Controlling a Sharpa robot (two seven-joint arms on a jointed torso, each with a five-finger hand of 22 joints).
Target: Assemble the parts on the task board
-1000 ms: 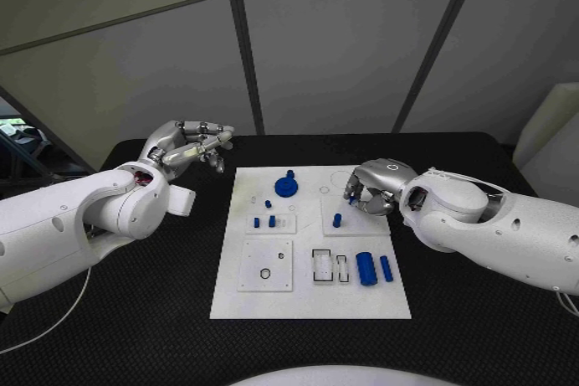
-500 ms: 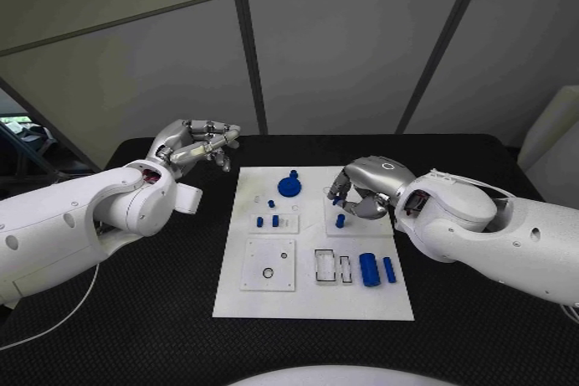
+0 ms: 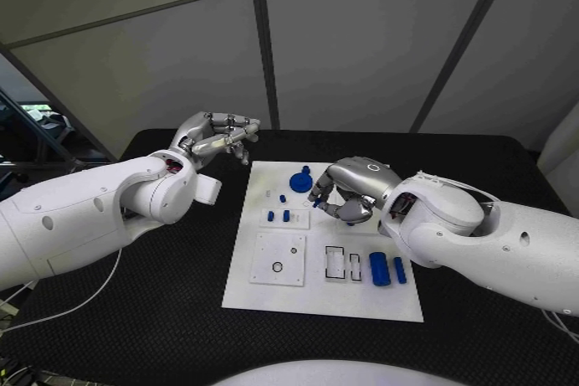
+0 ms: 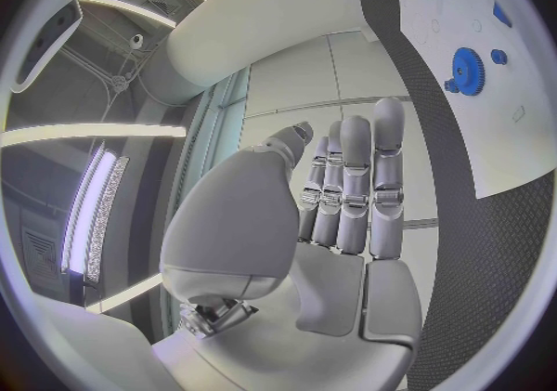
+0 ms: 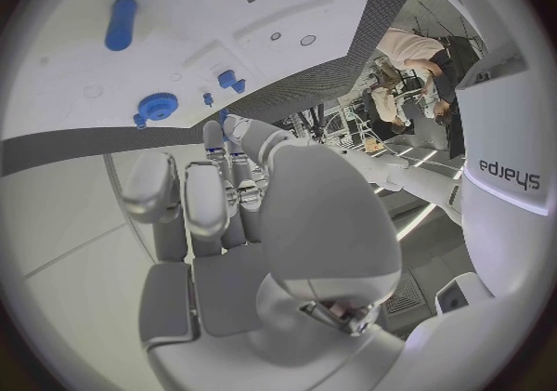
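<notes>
I had the right hand hovering over the far part of the task board, fingers curled inward around a small blue part that showed at its fingertips; I read that as a pinch on the part, though the fingers covered most of it. Just off that hand, toward the far edge of the board, the blue gear lay flat with a small blue peg beside it. On the left-arm side of the hand, two short blue pegs stood on a raised white plate. Nearer the robot than the hand lay two blue cylinders side by side, next to a pair of rectangular slots, and a square white block with a dark ring on it.

The left hand was raised off the board's far corner, above the black table, holding nothing; in its wrist view the fingers stood straight and close together.
</notes>
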